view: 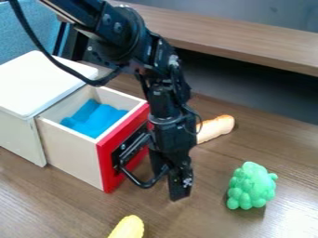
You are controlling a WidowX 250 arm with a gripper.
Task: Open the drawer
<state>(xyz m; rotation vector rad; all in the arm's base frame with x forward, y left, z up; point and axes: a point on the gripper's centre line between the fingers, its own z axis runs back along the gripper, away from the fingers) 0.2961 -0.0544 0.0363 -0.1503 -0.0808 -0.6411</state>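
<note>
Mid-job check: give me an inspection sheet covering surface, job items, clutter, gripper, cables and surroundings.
Surface: wood-grain table, no spills seen.
Job items: drawer open, its black handle on the red front; blue cloth inside.
Clutter: green grapes and a tan item right of the drawer; yellow item at the bottom edge.
Gripper: pointing down, by the handle.
Cables: black cable looping beside the arm.
Surroundings: wooden ledge behind, blue fabric upper left.

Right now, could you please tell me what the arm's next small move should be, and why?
I would probably keep pulling the black handle outward: the drawer already stands well out from its white cabinet, blue contents showing, but the opening isn't done yet, and the pincer hangs right at the handle.
</note>
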